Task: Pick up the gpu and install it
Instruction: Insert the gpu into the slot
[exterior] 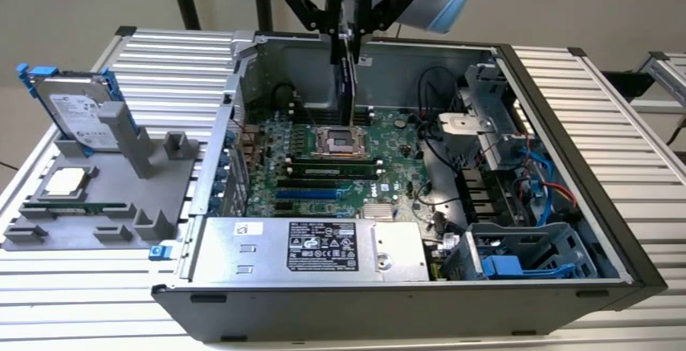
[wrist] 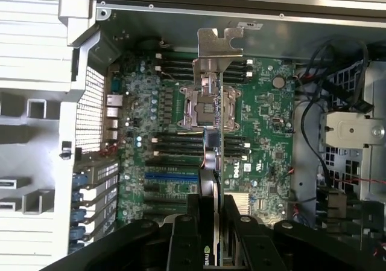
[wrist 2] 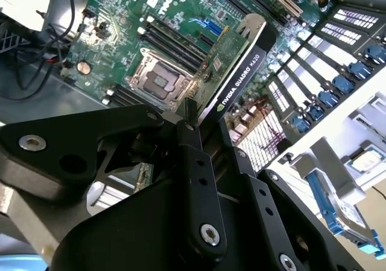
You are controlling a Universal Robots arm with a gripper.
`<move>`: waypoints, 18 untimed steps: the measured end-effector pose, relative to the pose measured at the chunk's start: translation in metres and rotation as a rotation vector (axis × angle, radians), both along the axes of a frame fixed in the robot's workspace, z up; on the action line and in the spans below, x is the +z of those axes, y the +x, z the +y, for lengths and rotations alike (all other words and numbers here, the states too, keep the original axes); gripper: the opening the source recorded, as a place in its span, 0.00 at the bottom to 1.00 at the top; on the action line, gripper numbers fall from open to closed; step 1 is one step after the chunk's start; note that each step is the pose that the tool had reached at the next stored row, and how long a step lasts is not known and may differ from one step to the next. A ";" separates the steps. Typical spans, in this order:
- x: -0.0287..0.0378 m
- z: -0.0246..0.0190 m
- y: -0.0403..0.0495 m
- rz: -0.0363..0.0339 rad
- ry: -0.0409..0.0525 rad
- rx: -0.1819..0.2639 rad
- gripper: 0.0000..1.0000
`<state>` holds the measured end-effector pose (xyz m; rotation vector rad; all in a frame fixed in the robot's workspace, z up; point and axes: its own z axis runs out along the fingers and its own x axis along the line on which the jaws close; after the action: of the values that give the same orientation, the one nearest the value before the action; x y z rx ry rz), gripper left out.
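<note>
Gpu (exterior: 348,86) clamped in the gripper (exterior: 346,34), hanging over the open computer case (exterior: 584,170).

At the exterior view's left, a grey holder (exterior: 108,206) carries a silver hard drive (exterior: 77,110) with blue clips standing on edge, and a square processor chip (exterior: 67,182) lying flat. Next comes the case, on its side with the green motherboard (exterior: 321,194) facing up and a power supply (exterior: 321,246) along its near edge. The card hangs on edge from the black fingers (wrist 2: 196,156), which are closed on its two faces. It is held clear of the board, over the far part near the empty processor socket (exterior: 340,142). In both wrist views its silver bracket (wrist 2: 253,26) (wrist: 218,44) is the end farthest from the fingers. Toward the exterior view's right lie black cables (exterior: 434,138) and a drive cage (exterior: 525,255) with blue parts.
</note>
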<state>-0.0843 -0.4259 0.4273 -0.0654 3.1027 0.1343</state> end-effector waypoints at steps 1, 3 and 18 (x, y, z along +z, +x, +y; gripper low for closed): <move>0.0000 0.0000 0.0000 0.0000 0.0000 0.004 0.00; 0.0000 0.0000 0.0000 0.0000 0.0000 0.014 0.00; 0.0000 0.0000 0.0000 0.0000 0.0000 0.088 0.00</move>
<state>-0.0843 -0.4260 0.4273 -0.2024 3.1006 0.1367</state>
